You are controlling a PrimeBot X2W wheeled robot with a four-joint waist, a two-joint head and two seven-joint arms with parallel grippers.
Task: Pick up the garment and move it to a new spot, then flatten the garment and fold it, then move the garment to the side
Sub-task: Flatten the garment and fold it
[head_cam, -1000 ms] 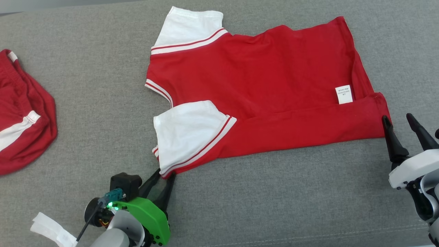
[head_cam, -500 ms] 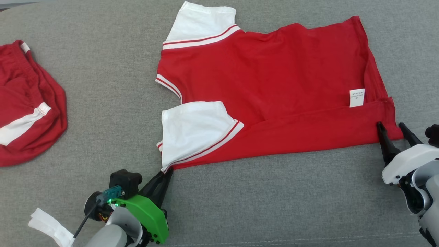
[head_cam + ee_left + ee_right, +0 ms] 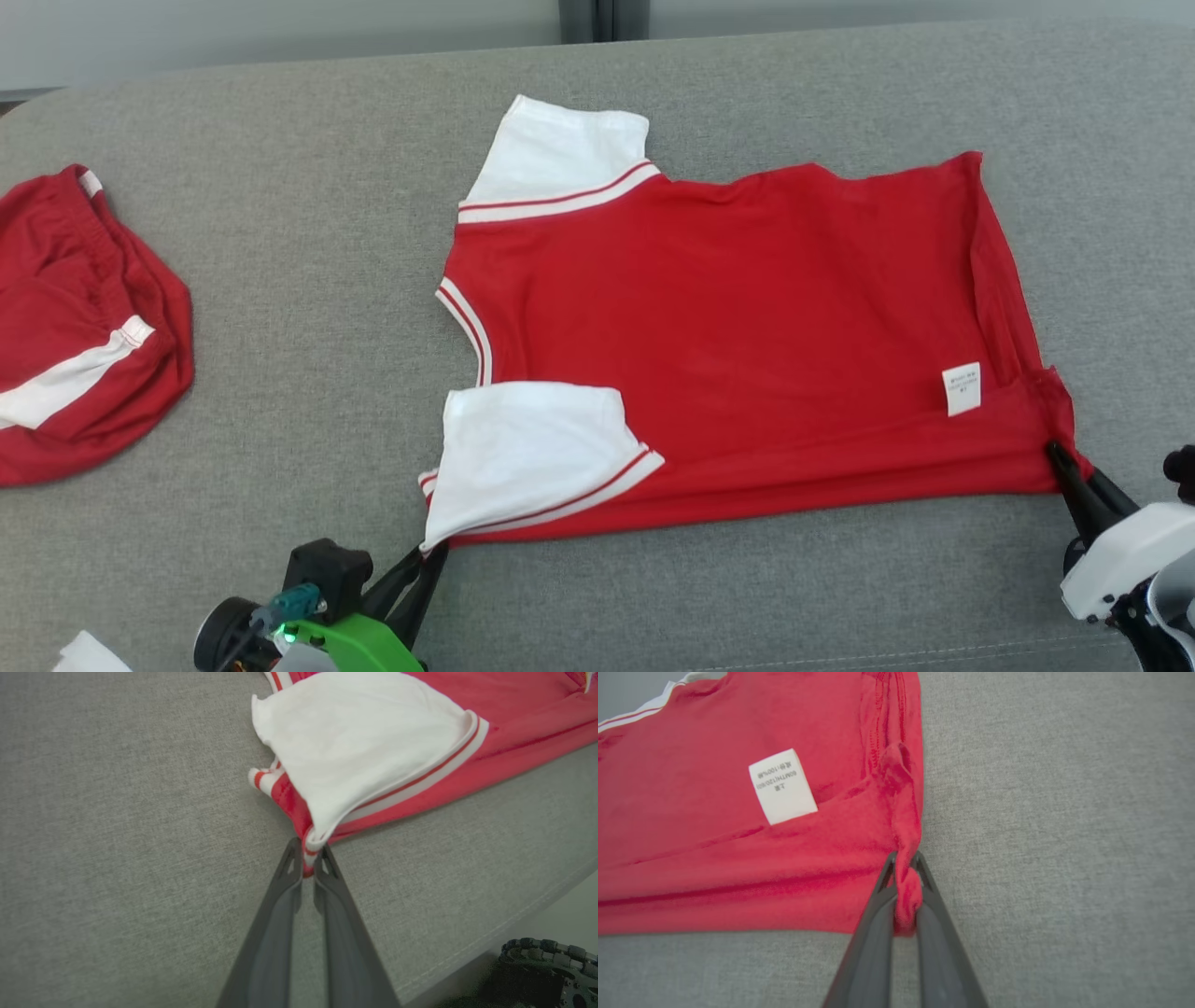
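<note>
Left hand (image 3: 306, 851): low at the near left, fingers pressed together and pinching the bottom corner of the near white sleeve (image 3: 532, 448).
Right hand (image 3: 903, 863): low at the near right, fingers closed on a bunched bit of the red hem corner.
Near edge: a stitched seam runs along the front of the grey cloth-covered desk (image 3: 280, 280), with a band of bare cloth between it and the garment.
T-shirt (image 3: 728, 327): red with white sleeves, lying flat in the middle of the desk. Its neck is to the left and its hem to the right, and its near side is turned over in a long fold.
Care label (image 3: 963, 388): white, near the hem, just beside the right hand's corner.
Open room: there is wide bare cloth to the left of the T-shirt and a narrower band past the hem on the right.
Second garment (image 3: 75, 327): red with a white stripe, bunched at the left edge, well apart from the T-shirt.
Far edge: bare cloth lies beyond the far sleeve (image 3: 560, 149), then the desk's rounded back edge.
</note>
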